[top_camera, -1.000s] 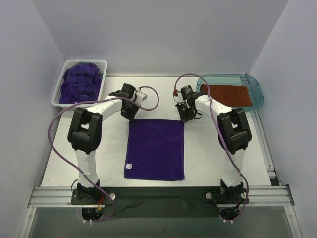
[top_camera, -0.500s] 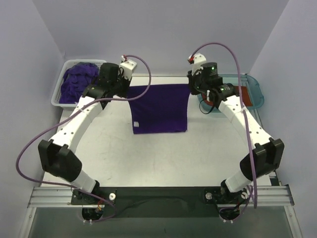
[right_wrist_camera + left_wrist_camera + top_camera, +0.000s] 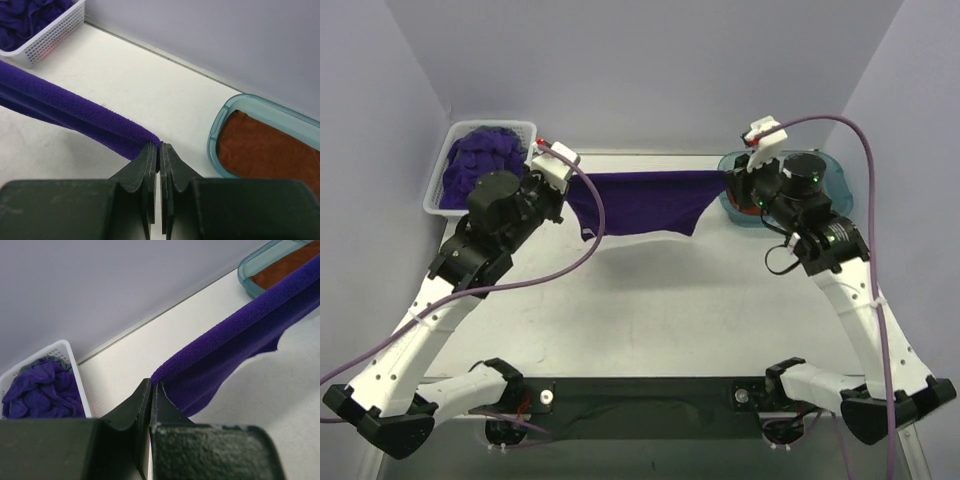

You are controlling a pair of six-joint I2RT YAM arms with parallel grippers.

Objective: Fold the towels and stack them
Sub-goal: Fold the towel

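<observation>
A purple towel hangs in the air over the back of the table, stretched tight between my two grippers. My left gripper is shut on its left top corner, seen close in the left wrist view with the towel running off to the right. My right gripper is shut on the right top corner, and the towel runs off to the left. More purple towels lie crumpled in the white basket. An orange towel lies flat in the teal tray.
The white basket stands at the back left corner. The teal tray sits at the back right, partly under my right arm. White walls close in the back and both sides. Purple cables loop off both arms.
The purple towel lay flat on the table a second ago. Both arms have lifted it by its far corners and carried it up and back, spreading apart so it hangs taut.
</observation>
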